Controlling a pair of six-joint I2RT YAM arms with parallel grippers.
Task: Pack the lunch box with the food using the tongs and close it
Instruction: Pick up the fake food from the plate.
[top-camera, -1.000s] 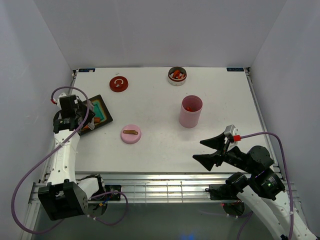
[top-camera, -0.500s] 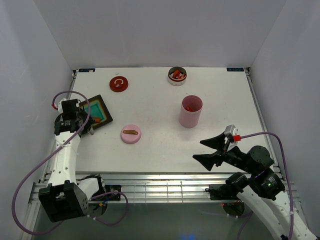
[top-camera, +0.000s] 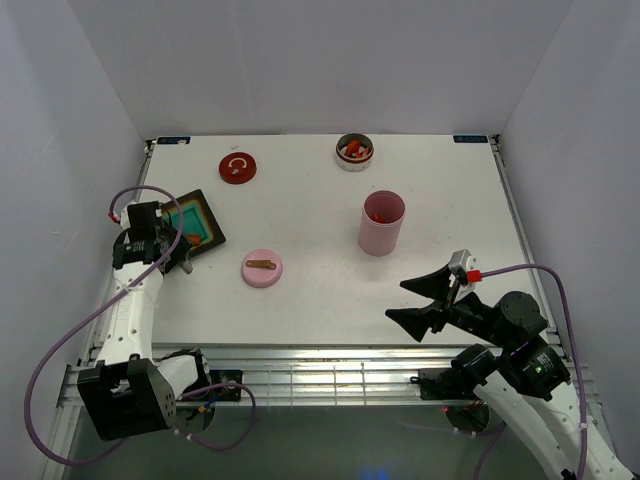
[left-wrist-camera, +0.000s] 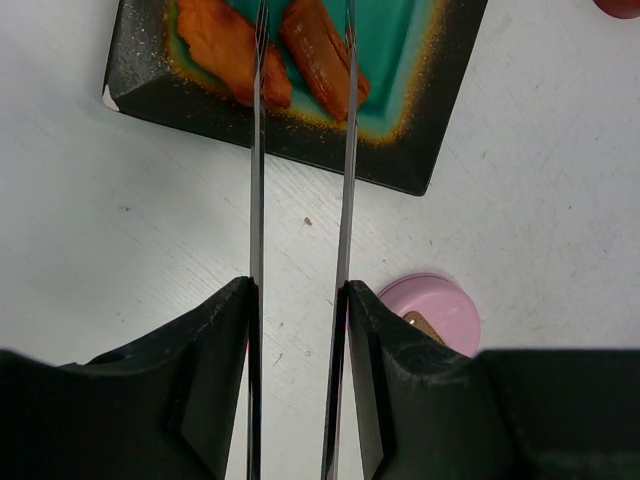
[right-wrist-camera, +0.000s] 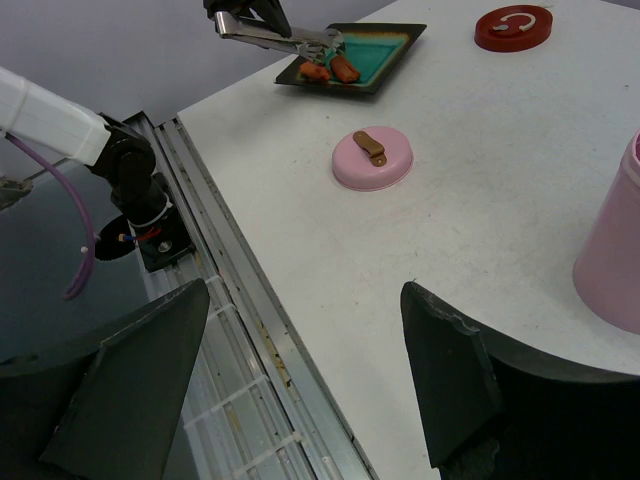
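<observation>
The left gripper (left-wrist-camera: 297, 300) is clamped on the tongs (left-wrist-camera: 256, 180), one slim arm against each finger. The tongs reach straight ahead of it, over the black tray (left-wrist-camera: 140, 75) with the teal inside. Two orange food pieces (left-wrist-camera: 225, 45) lie in that tray, one of them between the arms of the tongs. The tips are out of the wrist view, so we cannot tell whether that piece is pinched yet.

The right gripper (right-wrist-camera: 305, 300) hangs with its jaws wide apart and nothing between them. It is above the near part of the desk (right-wrist-camera: 480, 200), well apart from everything.

Ahead of the right gripper stands a tall pink container (top-camera: 382, 222), which we take to be the lunch box, with red pieces already inside. Its pink lid (top-camera: 262, 268) lies flat, just beside the left gripper on its right. Farther off are a round tin (top-camera: 354, 152) holding more food and a red lid (top-camera: 237, 167).

We judge the packing partly done. The tray pieces have yet to be carried over, and no lid is on.
</observation>
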